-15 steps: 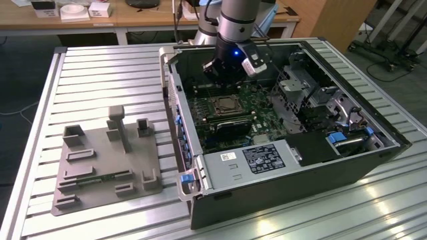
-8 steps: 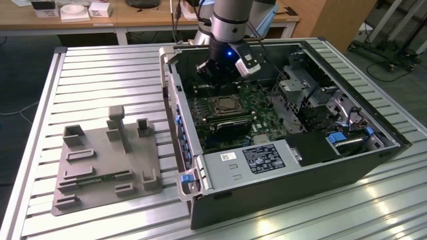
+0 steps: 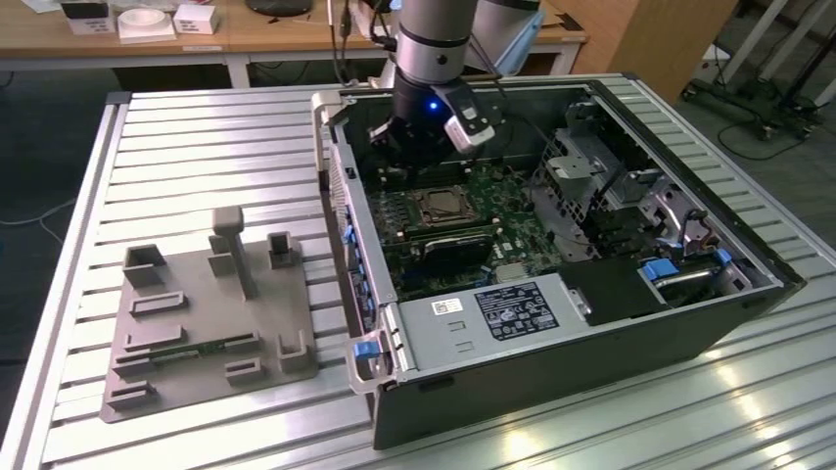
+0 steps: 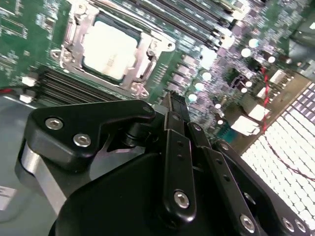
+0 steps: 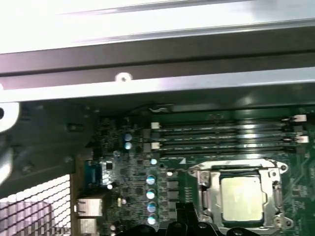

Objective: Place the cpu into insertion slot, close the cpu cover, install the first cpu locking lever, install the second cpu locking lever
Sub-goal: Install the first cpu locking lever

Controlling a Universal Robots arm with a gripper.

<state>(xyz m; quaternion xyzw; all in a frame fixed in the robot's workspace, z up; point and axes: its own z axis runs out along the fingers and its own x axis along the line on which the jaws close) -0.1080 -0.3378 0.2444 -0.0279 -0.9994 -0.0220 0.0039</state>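
We see the robot arm reaching down into the open computer case point(image 3: 562, 343), which sits on the bench point(image 3: 196, 137). The tool point(image 3: 411, 157) hangs over the green board point(image 5: 133, 182), near the far wall of the case. In the second wrist view the tool point(image 4: 173, 98) looks closed, with its two black sides pressed together, and it holds nothing. The cpu point(image 4: 109, 49) is not in the tool. It lies flat inside the insertion slot point(image 4: 69, 29), with its shiny top facing up. The cpu cover point(image 4: 146, 51) is down over it, and the chip shows through the square hole in the middle. In the first wrist view the cpu point(image 5: 241, 199) and the cpu cover point(image 5: 206, 196) sit just beside the long black memory slots point(image 5: 221, 135). The tip of the tool point(image 5: 184, 219) is near one corner of the slot but does not touch the chip. A grey holder point(image 3: 196, 313) lies on the bench, well apart from the tool, on the exterior view's left.
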